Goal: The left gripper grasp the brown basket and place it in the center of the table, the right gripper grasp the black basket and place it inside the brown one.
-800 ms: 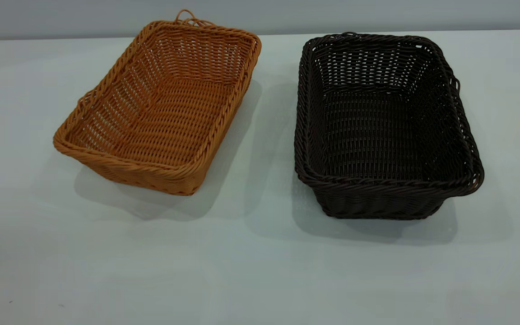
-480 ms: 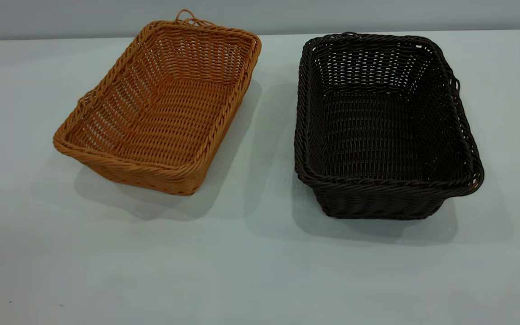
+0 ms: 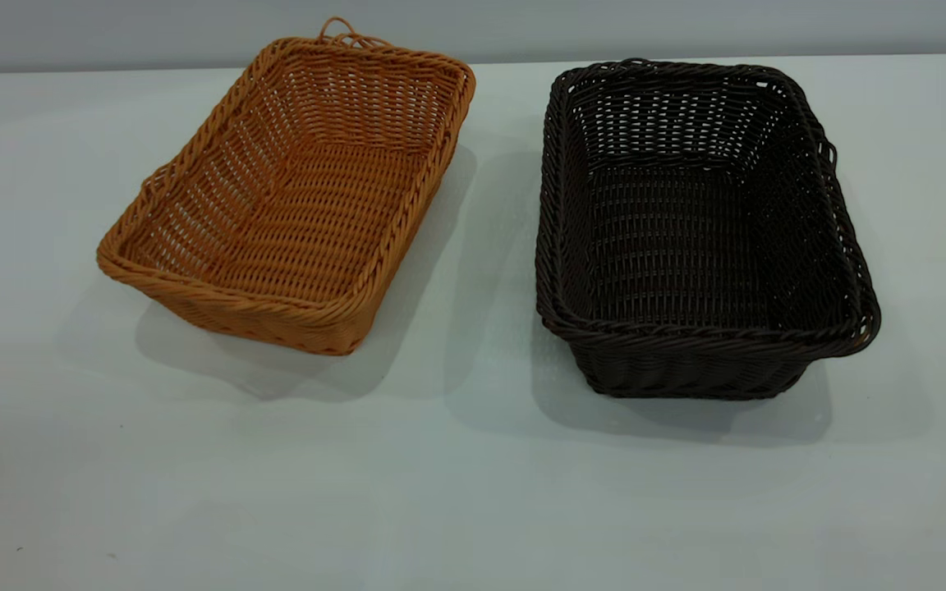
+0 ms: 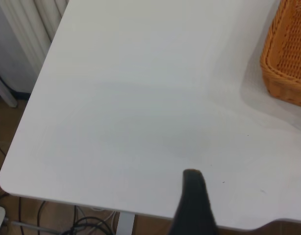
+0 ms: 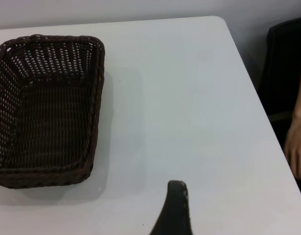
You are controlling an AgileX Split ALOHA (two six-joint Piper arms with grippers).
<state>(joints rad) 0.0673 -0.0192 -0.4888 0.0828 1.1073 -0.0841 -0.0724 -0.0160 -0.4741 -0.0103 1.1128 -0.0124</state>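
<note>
The brown basket (image 3: 296, 193) stands on the left half of the white table (image 3: 473, 476), turned at a slant, with nothing in it. The black basket (image 3: 699, 230) stands beside it on the right half, apart from it and just as bare inside. Neither gripper shows in the exterior view. In the left wrist view a small black part of my left gripper (image 4: 193, 196) hangs over the table's near edge, well away from the brown basket's corner (image 4: 288, 63). In the right wrist view a black part of my right gripper (image 5: 176, 205) hovers over bare table, off to the side of the black basket (image 5: 47, 107).
A person's hand (image 5: 297, 147) and a dark chair (image 5: 288, 63) are just past the table edge near the right arm. Cables (image 4: 87, 225) lie on the floor below the table corner near the left arm. A strip of bare table separates the two baskets.
</note>
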